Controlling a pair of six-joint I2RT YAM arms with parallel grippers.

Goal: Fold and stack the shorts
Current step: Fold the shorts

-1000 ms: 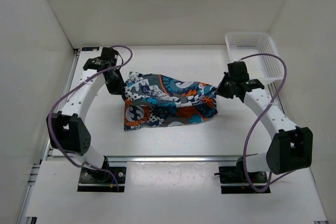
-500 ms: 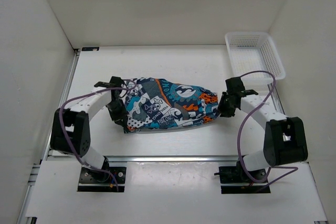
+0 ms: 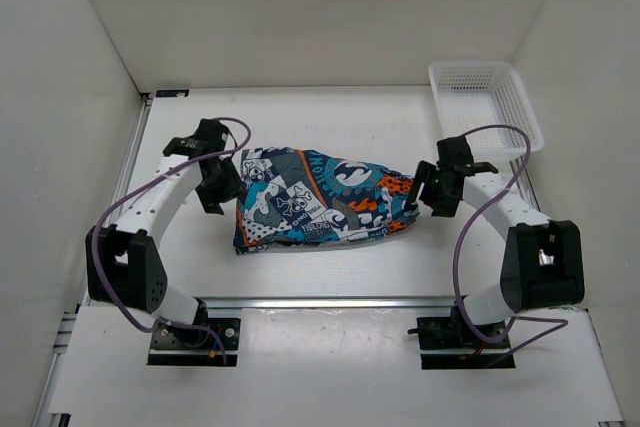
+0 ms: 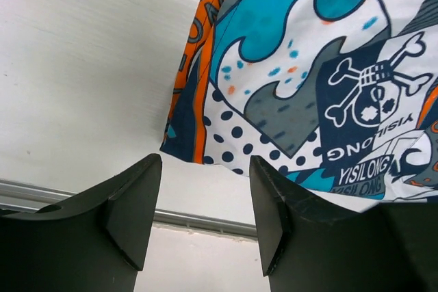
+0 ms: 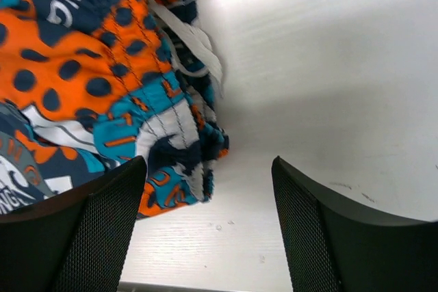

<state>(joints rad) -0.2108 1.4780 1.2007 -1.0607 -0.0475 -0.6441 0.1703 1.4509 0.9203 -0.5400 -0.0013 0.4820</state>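
Note:
The shorts (image 3: 322, 198) lie folded on the table's middle, a band of teal, orange, white and navy print with skulls and lettering. My left gripper (image 3: 222, 190) hangs just off their left end, open, with only bare table between its fingers (image 4: 133, 213); the shorts' hem (image 4: 301, 94) lies just beyond the tips. My right gripper (image 3: 428, 195) stands at their right end, open and holding nothing. In the right wrist view the bunched waistband with a white drawstring (image 5: 185, 39) reaches into the left part of the gap, near the left finger (image 5: 102, 227).
A white plastic mesh basket (image 3: 484, 105) stands at the back right corner. White walls close in the table on three sides. A metal rail (image 3: 330, 301) runs along the near edge in front of the arm bases.
Both grippers were shut on the shorts' ends a second ago, lowered them toward the near edge, then opened and let go. Both have now drawn slightly back and outward from the cloth.

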